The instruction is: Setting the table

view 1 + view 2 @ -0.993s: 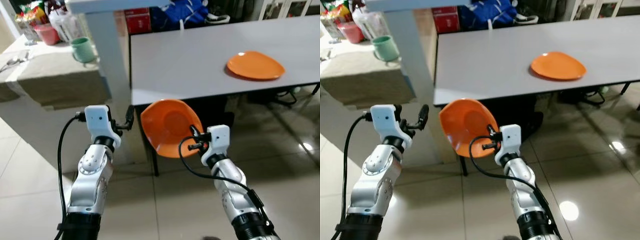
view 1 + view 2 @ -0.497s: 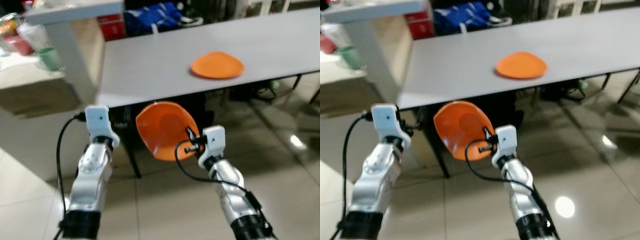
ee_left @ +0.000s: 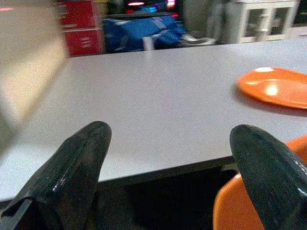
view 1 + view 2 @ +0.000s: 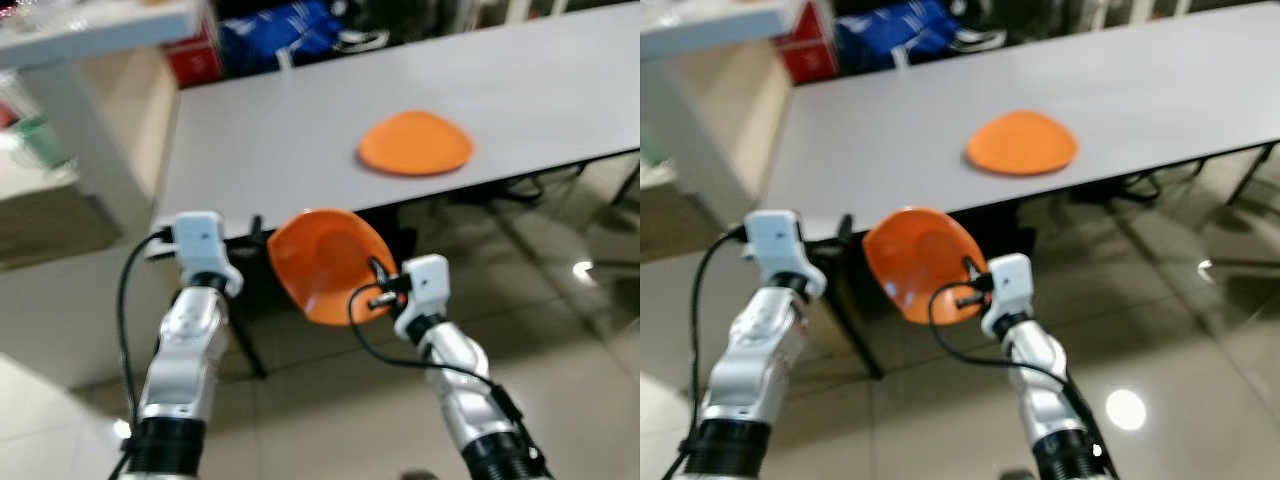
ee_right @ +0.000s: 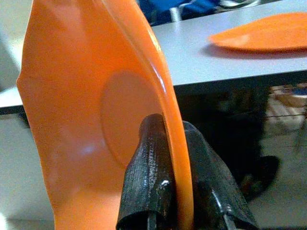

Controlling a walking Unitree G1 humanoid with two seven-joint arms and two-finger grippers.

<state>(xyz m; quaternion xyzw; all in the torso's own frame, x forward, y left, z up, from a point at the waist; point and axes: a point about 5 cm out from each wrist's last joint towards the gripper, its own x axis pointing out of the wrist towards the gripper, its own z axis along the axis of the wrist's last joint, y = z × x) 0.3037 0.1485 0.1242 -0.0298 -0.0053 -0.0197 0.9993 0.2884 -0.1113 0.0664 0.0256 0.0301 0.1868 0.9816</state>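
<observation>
My right gripper (image 4: pixel 378 285) is shut on the rim of an orange plate (image 4: pixel 325 262), held upright on edge below the near edge of the grey table (image 4: pixel 290 140); its fingers (image 5: pixel 153 177) pinch the plate (image 5: pixel 91 115) from both sides. A second orange plate (image 4: pixel 415 143) lies flat on the table, further back and to the right, also seen as the orange plate (image 3: pixel 276 87). My left gripper (image 3: pixel 170 163) is open and empty, raised just in front of the table's near edge; the table (image 3: pixel 144 105) stretches ahead of it.
A pale counter (image 4: pixel 40 190) with a green cup (image 4: pixel 35 140) stands at the left. Blue bags (image 4: pixel 280 25) and a red box (image 4: pixel 190 55) sit behind the table. Glossy tiled floor (image 4: pixel 560 330) lies to the right, with table legs under the top.
The camera has swung to the right and nearer the table; the counter has slid off to the left. The right gripper still holds the plate upright, and the left gripper stays open.
</observation>
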